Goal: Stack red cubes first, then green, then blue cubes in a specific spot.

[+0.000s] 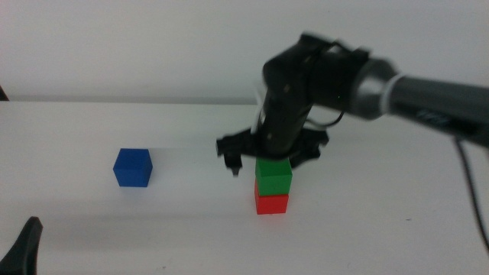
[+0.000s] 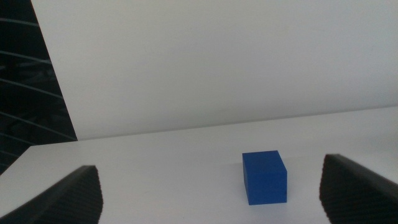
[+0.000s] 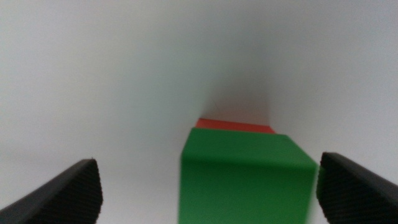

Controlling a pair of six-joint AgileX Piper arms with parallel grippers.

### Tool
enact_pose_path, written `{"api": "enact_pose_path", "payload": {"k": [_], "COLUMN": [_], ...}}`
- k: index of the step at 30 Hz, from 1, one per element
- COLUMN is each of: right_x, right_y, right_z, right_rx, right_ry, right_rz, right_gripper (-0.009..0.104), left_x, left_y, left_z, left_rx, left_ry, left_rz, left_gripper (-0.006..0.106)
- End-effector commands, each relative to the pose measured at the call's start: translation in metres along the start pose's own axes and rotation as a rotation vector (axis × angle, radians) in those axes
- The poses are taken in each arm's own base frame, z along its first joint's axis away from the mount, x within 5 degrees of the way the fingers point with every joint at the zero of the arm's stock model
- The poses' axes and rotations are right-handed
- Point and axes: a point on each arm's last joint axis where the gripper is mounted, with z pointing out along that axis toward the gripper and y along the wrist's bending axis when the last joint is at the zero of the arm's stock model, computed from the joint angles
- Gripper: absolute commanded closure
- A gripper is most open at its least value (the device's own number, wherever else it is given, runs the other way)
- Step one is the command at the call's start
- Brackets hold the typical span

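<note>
Here, the green cube (image 1: 273,176) is seen stacked squarely on the red cube (image 1: 271,203) on the white table (image 1: 367,229). The right hand (image 1: 267,156) is held just above the stack, jaws spread wide, touching neither cube. The blue cube (image 1: 133,167) is set well apart. The left hand (image 2: 211,196), jaws spread, is kept low near the table's front edge, facing the blue cube.

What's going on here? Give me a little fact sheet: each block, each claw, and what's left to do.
red cube: on the table, bottom of stack
green cube: sits on the red one
blue cube: alone on the table, off to the left
right gripper: open, jaws either side of the green cube's top
left gripper: open, waiting, facing the blue cube
left to do: blue goes on top
</note>
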Motion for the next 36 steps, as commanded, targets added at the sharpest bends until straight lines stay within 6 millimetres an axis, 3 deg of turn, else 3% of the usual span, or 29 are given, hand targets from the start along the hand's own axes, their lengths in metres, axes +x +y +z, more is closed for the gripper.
{"api": "enact_pose_path", "payload": {"k": [1, 5, 9, 12, 17, 22, 36], "right_x": [-0.003, 0.027, 0.104, 0.165, 0.218, 0.235, 0.233], "right_y": [-0.005, -0.036, -0.091, -0.120, -0.139, -0.144, -0.145], "right_z": [-0.059, -0.137, -0.188, -0.207, -0.207, -0.201, -0.202], "right_rx": [-0.052, -0.101, -0.123, -0.137, -0.208, -0.252, -0.252], "right_ry": [-0.124, -0.285, -0.497, -0.675, -0.734, -0.715, -0.735], "right_rz": [-0.059, -0.232, -0.425, -0.512, -0.474, -0.438, -0.383], "right_gripper": [0.002, 0.002, 0.002, 0.002, 0.002, 0.002, 0.002], "left_x": [0.010, 0.010, 0.010, 0.010, 0.010, 0.010, 0.010], "left_y": [-0.001, -0.001, -0.001, -0.001, -0.001, -0.001, -0.001], "left_z": [-0.001, -0.001, -0.001, -0.001, -0.001, -0.001, -0.001], "left_rx": [0.002, 0.002, 0.002, 0.002, 0.002, 0.002, 0.002], "left_ry": [-0.016, -0.016, -0.016, -0.016, -0.016, -0.016, -0.016], "left_rz": [-0.008, -0.008, -0.008, -0.008, -0.008, -0.008, -0.008], "left_gripper": [0.007, 0.007, 0.007, 0.007, 0.007, 0.007, 0.007]}}
